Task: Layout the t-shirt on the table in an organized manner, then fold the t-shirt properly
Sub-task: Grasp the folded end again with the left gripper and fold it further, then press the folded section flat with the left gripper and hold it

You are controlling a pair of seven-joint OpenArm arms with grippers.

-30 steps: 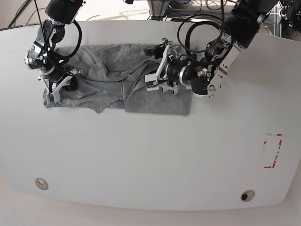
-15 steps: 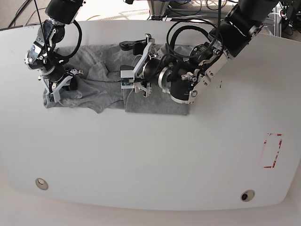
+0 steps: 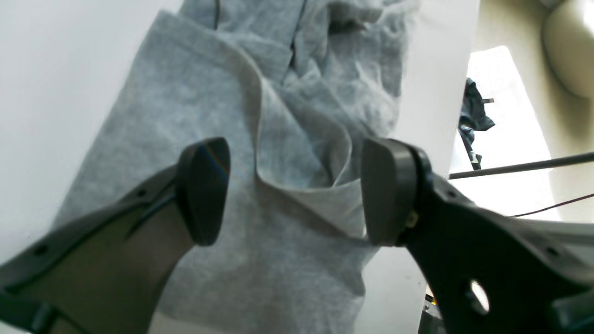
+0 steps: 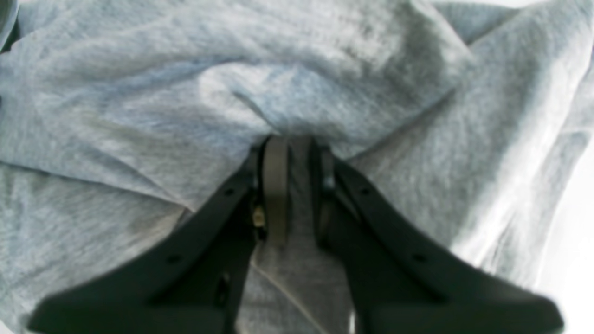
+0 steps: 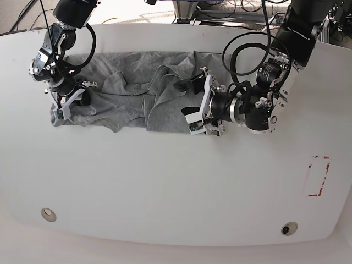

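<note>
Fabric first: your t-shirt lies crumpled along the far edge of the table, toward its far left corner as the base view shows it, bunched into ridges with one flat panel reaching nearest you. Your right gripper is clamped on a raised fold of the t-shirt at the garment's end closest to the left edge, cloth pinched between its pads. Your left gripper hangs above the t-shirt's other end with its jaws spread wide, holding nothing; a turned-up flap of fabric sits between the fingers.
</note>
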